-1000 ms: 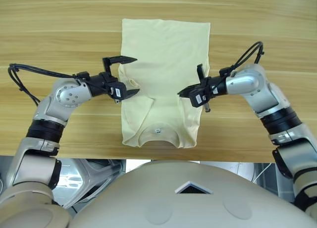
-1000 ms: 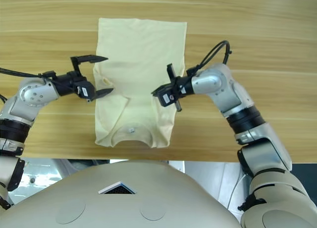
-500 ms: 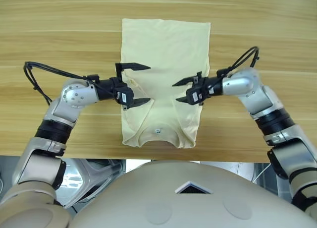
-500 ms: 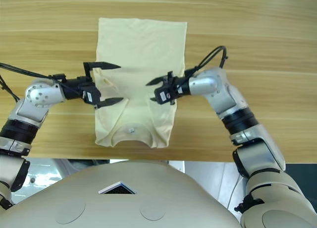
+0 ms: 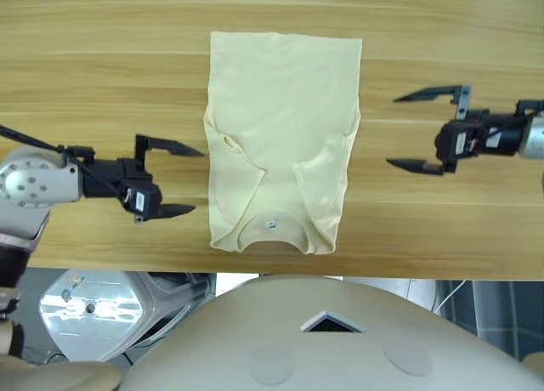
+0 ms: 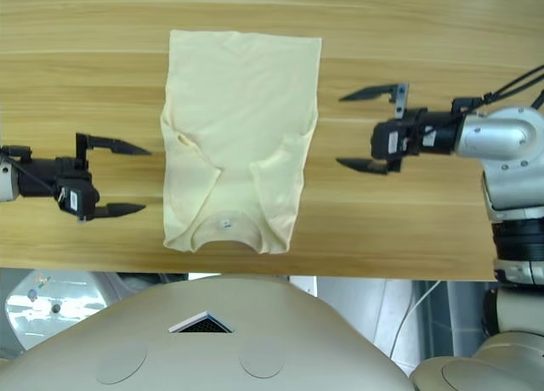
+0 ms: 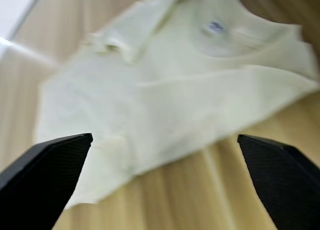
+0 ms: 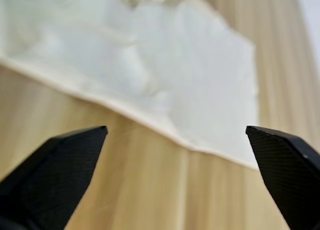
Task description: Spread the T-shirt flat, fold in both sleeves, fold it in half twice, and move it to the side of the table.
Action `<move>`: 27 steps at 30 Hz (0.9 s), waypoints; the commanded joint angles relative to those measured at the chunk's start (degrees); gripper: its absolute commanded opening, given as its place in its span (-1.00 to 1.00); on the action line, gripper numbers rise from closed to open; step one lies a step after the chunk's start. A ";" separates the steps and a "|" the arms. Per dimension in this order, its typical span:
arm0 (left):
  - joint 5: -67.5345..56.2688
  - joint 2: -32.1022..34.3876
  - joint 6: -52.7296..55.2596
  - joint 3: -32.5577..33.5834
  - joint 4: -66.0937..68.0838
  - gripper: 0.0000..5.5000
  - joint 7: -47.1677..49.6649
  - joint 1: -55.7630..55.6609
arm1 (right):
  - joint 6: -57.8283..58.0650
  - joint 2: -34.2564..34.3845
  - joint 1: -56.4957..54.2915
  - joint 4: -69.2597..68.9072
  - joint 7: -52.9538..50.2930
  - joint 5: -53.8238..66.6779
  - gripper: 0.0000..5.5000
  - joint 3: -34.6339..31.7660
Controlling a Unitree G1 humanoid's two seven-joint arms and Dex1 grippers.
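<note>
A pale yellow T-shirt (image 5: 285,110) lies flat on the wooden table (image 5: 102,59), collar toward the near edge, with both sleeves folded in over its chest. My left gripper (image 5: 177,178) hovers open over bare wood to the left of the shirt, its fingers pointing at it. My right gripper (image 5: 406,129) hovers open to the right of the shirt, also pointing inward. Neither touches the cloth. The left wrist view has the T-shirt (image 7: 175,85) lying beyond the open fingertips (image 7: 55,155); the right wrist view has the T-shirt (image 8: 150,65) likewise.
The table's near edge (image 5: 127,268) runs just below the shirt's collar. Bare wood stretches to the left, to the right and behind the shirt.
Both grippers have drawn back sideways off the shirt, left one to the left, right one to the right, the left staying open and the right opening. The sleeves now lie folded in on the shirt.
</note>
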 commanded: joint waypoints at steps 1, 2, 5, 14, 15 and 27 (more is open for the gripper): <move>5.38 2.35 -0.89 -0.16 -1.37 0.96 -0.16 4.98 | -3.58 -4.07 10.71 -3.04 1.42 0.18 0.86 -1.96; 6.99 1.30 -1.04 -1.09 -0.72 0.96 -0.05 4.52 | -4.69 -4.05 12.89 -3.18 1.21 -0.11 0.86 -1.67; 12.59 -3.74 -1.52 -4.01 3.27 0.96 1.63 0.58 | -6.33 -1.39 14.96 -1.69 0.40 -2.36 0.86 1.83; 16.80 -9.57 -4.33 -7.05 6.93 0.96 7.48 -0.39 | -6.12 3.65 14.09 -1.30 1.75 -3.47 0.86 11.19; 16.46 -9.64 -4.57 -7.44 6.58 0.96 7.46 -0.17 | -5.96 3.91 14.01 -1.57 1.86 -3.09 0.86 11.68; 12.71 -5.71 -5.40 -10.76 2.24 0.96 5.59 3.71 | -4.67 7.11 13.29 -3.22 0.89 -0.30 0.86 13.92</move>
